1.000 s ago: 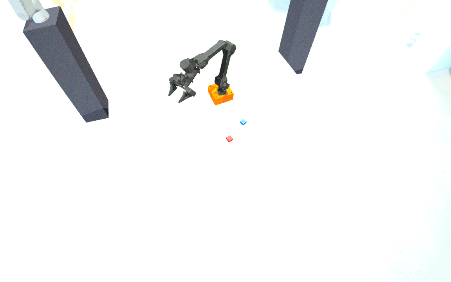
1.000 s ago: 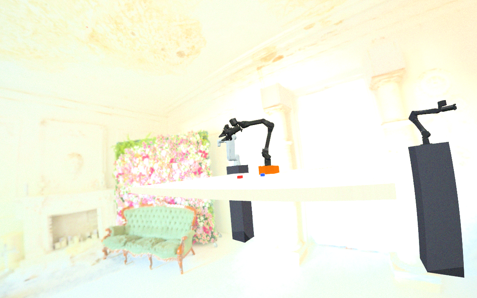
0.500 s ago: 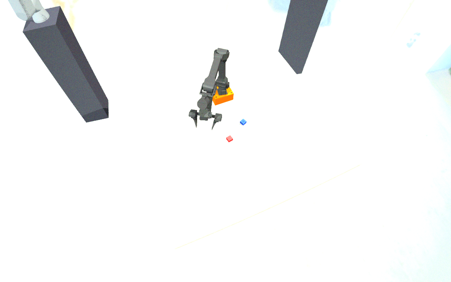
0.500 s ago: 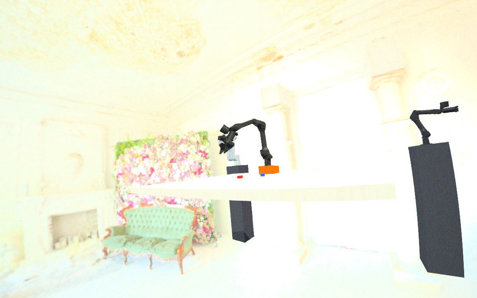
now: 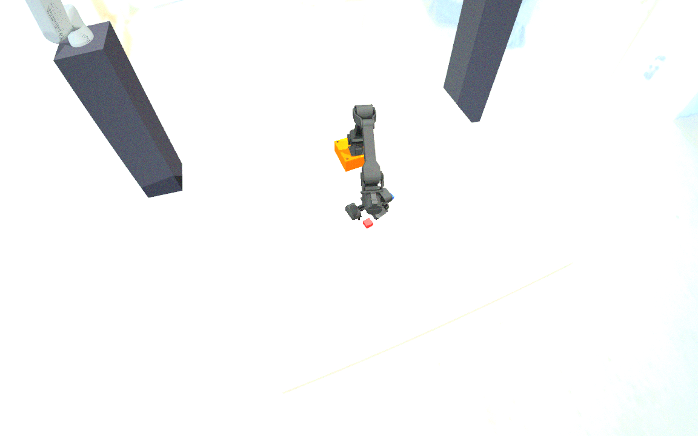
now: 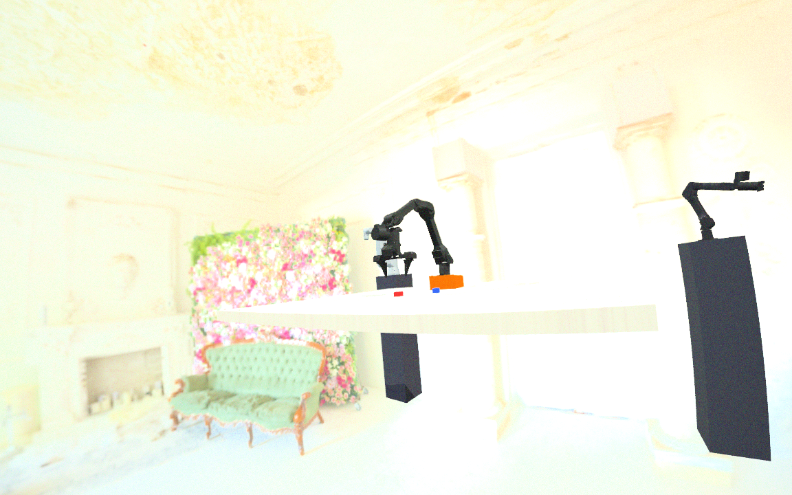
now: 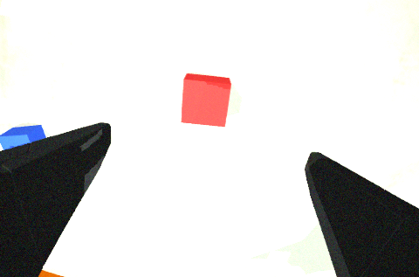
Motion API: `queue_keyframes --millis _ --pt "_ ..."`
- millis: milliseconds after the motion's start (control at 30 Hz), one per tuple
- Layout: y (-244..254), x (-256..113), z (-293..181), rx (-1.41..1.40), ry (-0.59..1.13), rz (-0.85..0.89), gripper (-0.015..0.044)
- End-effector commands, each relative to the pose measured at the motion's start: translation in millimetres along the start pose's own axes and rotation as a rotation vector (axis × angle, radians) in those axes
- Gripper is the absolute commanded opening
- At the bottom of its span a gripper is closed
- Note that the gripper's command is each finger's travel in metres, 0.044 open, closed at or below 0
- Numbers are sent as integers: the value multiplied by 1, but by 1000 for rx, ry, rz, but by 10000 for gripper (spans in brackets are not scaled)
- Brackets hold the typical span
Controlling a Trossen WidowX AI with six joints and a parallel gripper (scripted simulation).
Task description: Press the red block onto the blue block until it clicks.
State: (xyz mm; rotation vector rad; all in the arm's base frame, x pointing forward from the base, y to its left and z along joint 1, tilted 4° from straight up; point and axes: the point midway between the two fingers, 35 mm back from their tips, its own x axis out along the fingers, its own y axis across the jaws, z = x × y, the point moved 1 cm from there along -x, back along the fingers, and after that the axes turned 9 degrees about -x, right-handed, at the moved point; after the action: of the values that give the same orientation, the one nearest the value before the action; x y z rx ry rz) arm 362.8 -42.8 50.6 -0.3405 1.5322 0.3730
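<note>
The red block (image 5: 368,223) (image 6: 398,294) (image 7: 205,102) lies on the table, near the middle of the wrist view and just beyond the fingertips. The blue block (image 5: 392,197) (image 6: 436,290) (image 7: 32,131) sits apart from it on the table, at the left edge of the wrist view, partly hidden behind the left finger. In the top view the arm covers most of the blue block. My gripper (image 6: 396,273) (image 7: 211,147) is open and empty, pointing down above the table, close over the red block. The two blocks do not touch.
The orange base block (image 5: 354,162) (image 6: 446,282) (image 7: 49,274) under my arm stands behind the blocks. The white table (image 6: 509,320) has its front edge in the exterior view. A dark pillar (image 5: 118,114) and another dark pillar (image 6: 728,344), which bears a second black arm (image 6: 718,185), stand beyond the table.
</note>
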Motion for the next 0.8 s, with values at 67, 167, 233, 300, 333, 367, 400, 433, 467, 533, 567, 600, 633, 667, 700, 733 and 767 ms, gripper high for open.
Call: queue_keyframes --millis 67,167,233,300,333,367,400,433,467,533,567,600,633,667,700,733,767 --pt "4 4 2 -42 20 15 440" --pt "5 33 0 -42 21 15 440" --pt "5 36 -1 -42 21 15 440" --pt "5 36 -1 -42 21 15 440" --pt "5 36 -1 -42 21 15 440" --pt "5 38 -1 -42 21 15 440" --pt "5 44 -2 -42 21 15 440" --pt "5 49 -2 -42 21 15 440" --pt "5 51 -3 -42 21 15 440" --pt "5 51 -3 -42 21 15 440" --pt "5 51 -3 -42 21 15 440" --pt "5 52 -3 -42 21 15 440" --pt "5 54 -3 -42 21 15 440" --pt "5 55 -3 -42 21 15 440" --pt "5 57 -3 -42 21 15 440" --pt "5 59 -3 -42 21 15 440" --pt "5 60 -3 -42 21 15 440"
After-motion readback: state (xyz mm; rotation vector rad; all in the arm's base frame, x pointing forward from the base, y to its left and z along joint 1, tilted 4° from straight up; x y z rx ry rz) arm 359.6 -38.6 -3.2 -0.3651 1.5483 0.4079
